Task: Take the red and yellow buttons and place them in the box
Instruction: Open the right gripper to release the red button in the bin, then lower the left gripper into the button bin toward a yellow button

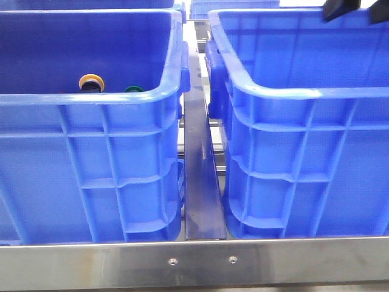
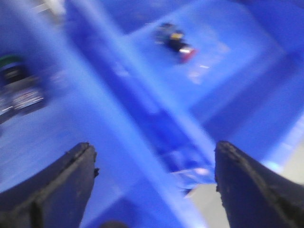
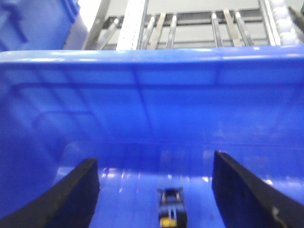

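Note:
The yellow-capped button [image 1: 91, 82] lies in the left blue bin [image 1: 91, 164], next to a green cap [image 1: 134, 89]. The red-capped button [image 2: 180, 45] lies on the floor of the right blue bin [image 1: 304, 158], seen blurred in the left wrist view. My left gripper [image 2: 154, 156] is open and empty, above the two adjoining bin rims. My right gripper [image 3: 154, 166] is open and empty, inside the right bin above a dark button body with a yellow mark [image 3: 171, 213]; its cap colour is hidden. A dark part of the right arm [image 1: 343, 9] shows at the top right of the front view.
A green-capped button [image 2: 16, 83] lies in the left bin. A narrow gap with a grey steel bar [image 1: 203, 176] runs between the bins. A steel rail [image 1: 194, 261] crosses the front. Metal rack bars [image 3: 190, 28] stand beyond the right bin's far wall.

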`<action>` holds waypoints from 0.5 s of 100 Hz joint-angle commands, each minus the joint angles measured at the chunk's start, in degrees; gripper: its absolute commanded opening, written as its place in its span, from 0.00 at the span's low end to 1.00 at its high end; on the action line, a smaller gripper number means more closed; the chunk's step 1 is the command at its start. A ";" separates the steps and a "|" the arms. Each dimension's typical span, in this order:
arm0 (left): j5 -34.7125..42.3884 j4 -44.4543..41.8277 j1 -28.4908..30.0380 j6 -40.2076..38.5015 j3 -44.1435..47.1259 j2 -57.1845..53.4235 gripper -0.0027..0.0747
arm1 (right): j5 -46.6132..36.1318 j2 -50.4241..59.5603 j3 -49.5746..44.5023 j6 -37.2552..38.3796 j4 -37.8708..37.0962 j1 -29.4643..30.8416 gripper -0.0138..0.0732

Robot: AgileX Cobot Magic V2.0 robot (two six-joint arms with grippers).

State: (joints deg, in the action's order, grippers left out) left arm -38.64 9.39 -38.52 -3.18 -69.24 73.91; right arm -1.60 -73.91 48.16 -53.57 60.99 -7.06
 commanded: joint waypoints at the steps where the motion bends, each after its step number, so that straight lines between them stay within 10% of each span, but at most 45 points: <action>1: 1.93 -0.01 2.92 -1.80 -1.91 -1.67 0.68 | -1.57 7.75 -2.85 -0.29 0.03 0.32 0.76; 50: -10.84 -8.54 16.25 -17.32 -11.43 12.04 0.68 | -1.67 28.68 -12.32 -0.29 0.03 0.32 0.76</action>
State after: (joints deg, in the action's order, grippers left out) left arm -49.91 1.07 -23.44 -18.49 -76.34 84.21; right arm -1.47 -47.10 34.35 -53.57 60.99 -7.06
